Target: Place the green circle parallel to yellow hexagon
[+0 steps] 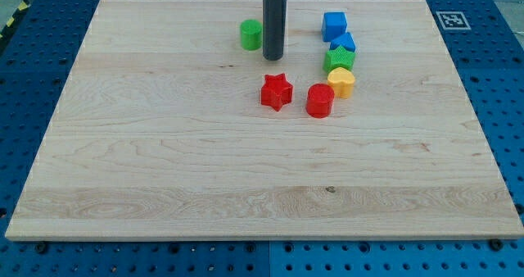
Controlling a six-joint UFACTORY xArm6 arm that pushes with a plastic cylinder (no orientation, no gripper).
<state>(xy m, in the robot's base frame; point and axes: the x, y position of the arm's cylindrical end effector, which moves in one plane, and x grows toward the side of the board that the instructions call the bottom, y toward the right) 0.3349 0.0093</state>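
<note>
We judge the green circle [250, 34] light, rigid and ready to slide; no grasp possible, so we push on its curved side wall. It is a short green cylinder near the table's top edge, around mid-width. My tip [273, 58] sits just beside it, on the view's right; we carry no fingers. The yellow hexagon [341, 82] lies rightward, lower.

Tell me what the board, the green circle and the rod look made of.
Board: pale wood, matte, visible grain and a small knot. Green circle: likely moulded or printed plastic, uniform colour, dull sheen. Rod, my tip just to the view's right of that circle: dark, smooth, slightly glossy; metal or plastic, can't tell.
</note>
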